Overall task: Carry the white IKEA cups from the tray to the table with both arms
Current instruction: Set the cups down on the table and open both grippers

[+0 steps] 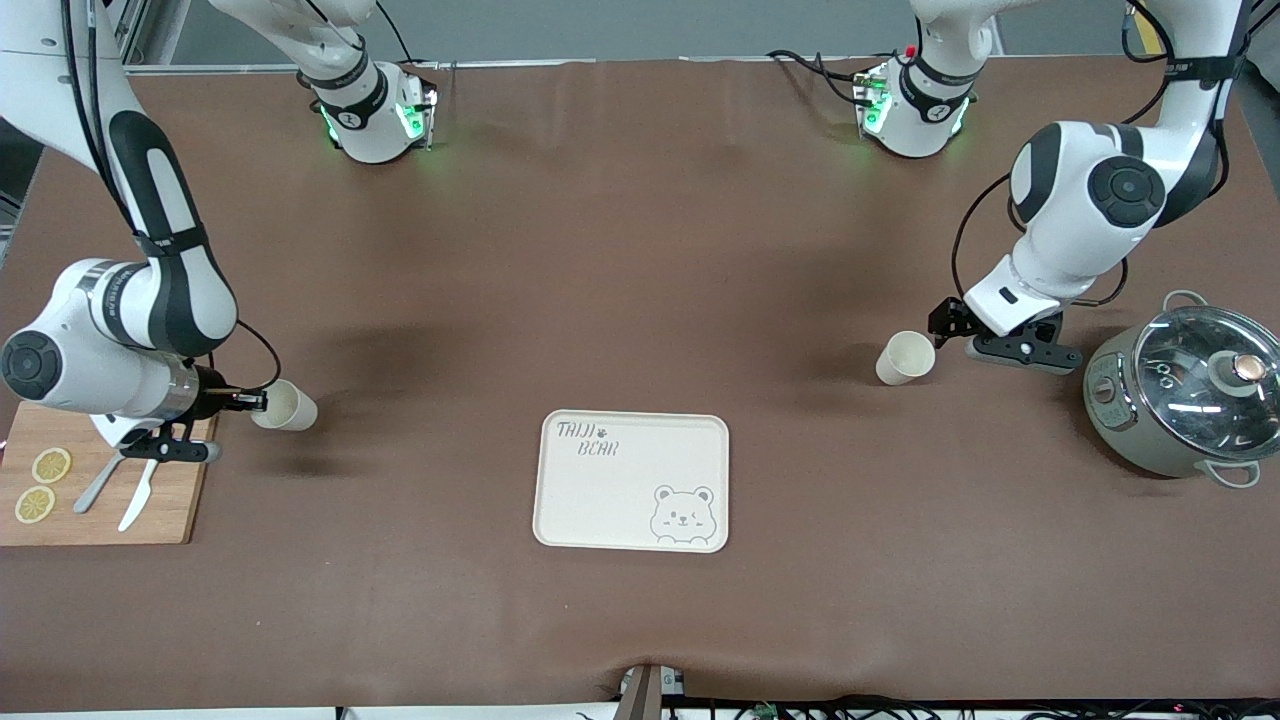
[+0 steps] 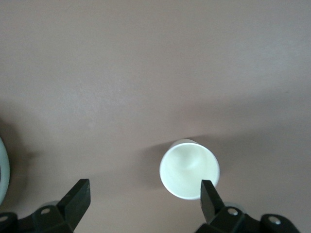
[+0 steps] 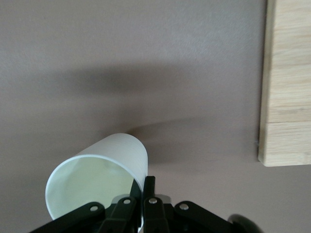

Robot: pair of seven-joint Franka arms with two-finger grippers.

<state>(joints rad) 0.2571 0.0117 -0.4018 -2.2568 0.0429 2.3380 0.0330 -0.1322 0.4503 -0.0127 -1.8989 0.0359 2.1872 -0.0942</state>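
My right gripper (image 1: 240, 401) is pinched shut on the rim wall of one white IKEA cup (image 1: 285, 406), which tilts in its grip; from the wrist view I see the fingers (image 3: 148, 194) clamped together on the cup's lip (image 3: 97, 179). That cup is well off the TAIJI BEAR tray (image 1: 633, 481), toward the right arm's end of the table, just beside the wooden cutting board (image 1: 100, 490). I cannot tell for sure whether its base touches the brown table (image 1: 640, 300) or hangs just above it.

Taking the tray as my landmark and working from near to far: the tray sits nearest the front camera and is bare, with no cups on it. The cutting board, with two lemon slices (image 1: 42, 485) and cutlery (image 1: 120, 485), lies level with the tray at the right arm's end. Slightly farther than the tray, toward the left arm's end, the second cup (image 1: 906, 357) stands on the table, with a lidded pot (image 1: 1185, 395) beside it.

My left gripper (image 1: 950, 325) is spread wide and holds nothing; in its wrist view the cup (image 2: 189, 169) stands free between the fingers (image 2: 77, 199), close to one of them.

I judge the job nearly finished: the left cup looks released, and the right cup is not yet let go.

The right gripper's fingertips are partly covered by the wrist in the front view, and the pot is cut off at the frame edge.
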